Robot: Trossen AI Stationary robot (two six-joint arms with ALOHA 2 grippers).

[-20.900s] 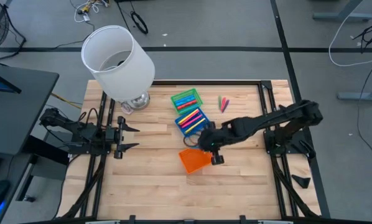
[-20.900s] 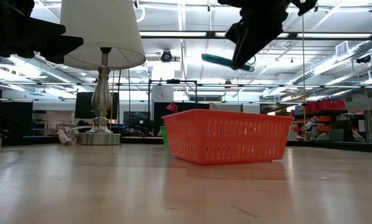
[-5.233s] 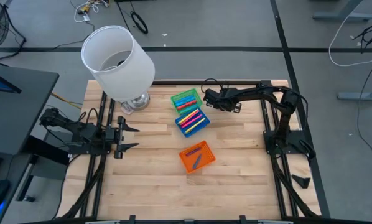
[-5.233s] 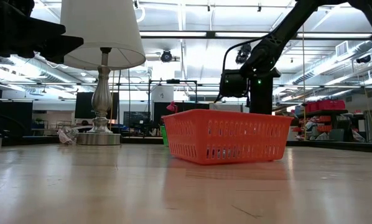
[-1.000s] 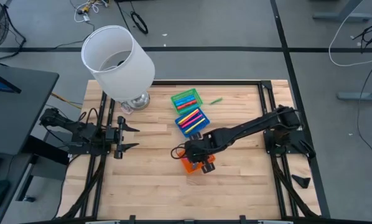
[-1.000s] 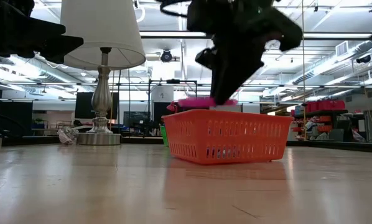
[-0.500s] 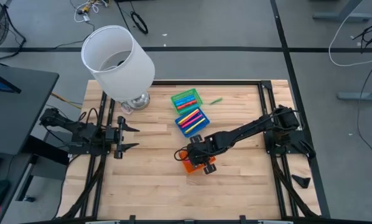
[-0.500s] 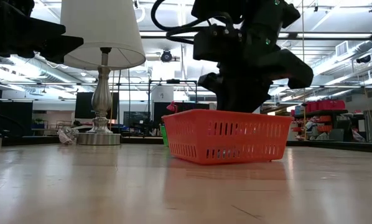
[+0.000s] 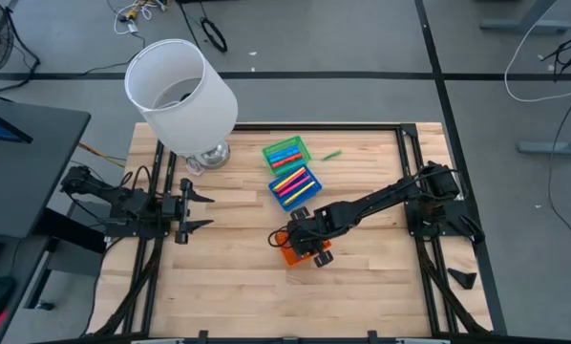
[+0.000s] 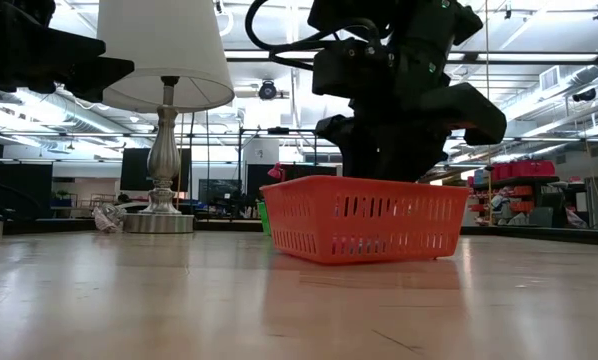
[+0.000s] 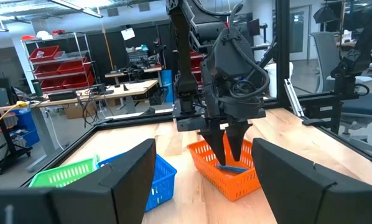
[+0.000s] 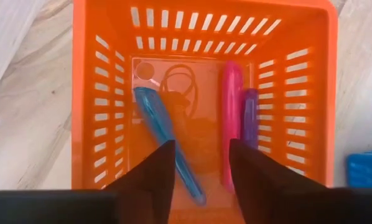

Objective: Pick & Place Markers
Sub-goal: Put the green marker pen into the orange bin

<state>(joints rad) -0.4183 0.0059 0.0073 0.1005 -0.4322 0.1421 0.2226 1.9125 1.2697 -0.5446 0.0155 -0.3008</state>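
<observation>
My right gripper (image 12: 200, 146) hangs open, pointing down into the orange tray (image 9: 321, 251), with nothing between its fingers. On the tray floor (image 12: 198, 81) lie a blue marker (image 12: 164, 134), a pink marker (image 12: 231, 118) and a purple marker (image 12: 251, 118). The pink and purple ones lie side by side by one wall. In the high view the arm hides the tray's inside. More markers fill the blue tray (image 9: 293, 184) and the green tray (image 9: 285, 153). One green marker (image 9: 330, 154) lies loose on the table. My left gripper (image 9: 209, 210) waits open at the table's left.
A white-shaded lamp (image 9: 180, 91) stands at the far left, its metal base (image 10: 160, 222) on the table. The blue and green trays sit just beyond the orange one. Bare wood lies toward the table's near edge (image 9: 266, 306).
My right gripper held a pink marker just above the orange tray's rim. It has gone down into the tray and let go. The pink marker now lies on the tray floor beside the purple one.
</observation>
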